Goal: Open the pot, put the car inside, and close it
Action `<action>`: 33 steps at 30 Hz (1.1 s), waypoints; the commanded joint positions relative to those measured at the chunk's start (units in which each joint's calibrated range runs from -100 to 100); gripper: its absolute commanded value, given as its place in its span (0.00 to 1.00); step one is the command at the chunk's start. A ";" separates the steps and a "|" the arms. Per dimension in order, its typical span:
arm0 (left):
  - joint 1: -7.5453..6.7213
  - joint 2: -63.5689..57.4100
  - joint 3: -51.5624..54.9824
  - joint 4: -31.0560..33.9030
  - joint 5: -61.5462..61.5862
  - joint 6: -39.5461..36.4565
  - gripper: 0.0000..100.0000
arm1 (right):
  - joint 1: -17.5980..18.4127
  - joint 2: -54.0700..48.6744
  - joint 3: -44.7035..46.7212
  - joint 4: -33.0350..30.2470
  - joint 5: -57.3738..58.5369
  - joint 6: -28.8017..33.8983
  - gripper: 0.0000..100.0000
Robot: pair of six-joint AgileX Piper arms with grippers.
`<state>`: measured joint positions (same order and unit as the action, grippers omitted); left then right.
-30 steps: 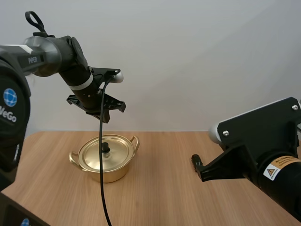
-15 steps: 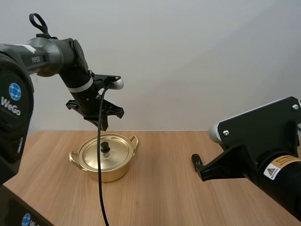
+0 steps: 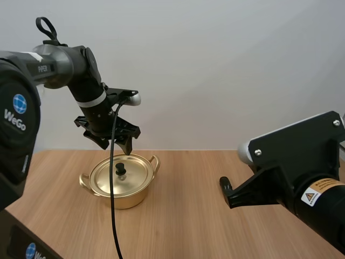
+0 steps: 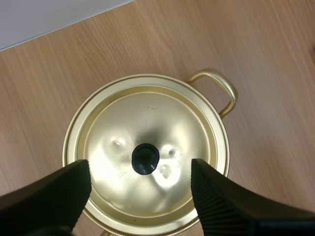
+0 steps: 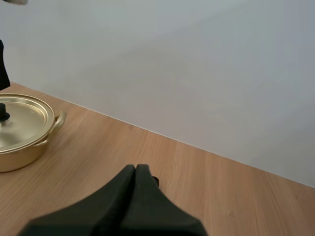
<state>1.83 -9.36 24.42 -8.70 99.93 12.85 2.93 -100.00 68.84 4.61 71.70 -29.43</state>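
Golden round metal pot [image 3: 122,195] is seen left of centre on the wooden table [image 3: 188,229], its lid [image 3: 132,177] on. The left gripper [image 3: 117,145] is spread above the black knob [image 3: 121,168], presumably to straddle it. The right gripper [image 5: 135,169], pressed together, is parked well apart at right.

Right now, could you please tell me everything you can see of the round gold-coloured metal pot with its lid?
The shiny gold-coloured metal pot stands upright on the wooden table. It is closed by its shallow domed lid, which has a black knob at the centre. Two loop handles stick out from opposite sides of the rim. The open left gripper hovers above the knob without touching it.
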 commanded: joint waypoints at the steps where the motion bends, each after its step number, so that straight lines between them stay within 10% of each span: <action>1: -0.01 0.78 0.07 0.09 0.07 -0.01 0.96 | 0.04 0.00 -0.03 0.94 0.20 -0.87 0.00; 33: -0.01 8.93 4.00 0.41 -1.54 1.41 0.92 | -0.12 0.00 -0.03 0.94 0.20 -0.98 0.00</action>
<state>1.83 -0.40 28.40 -8.34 98.48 14.18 2.84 -100.00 68.84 5.51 71.86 -30.39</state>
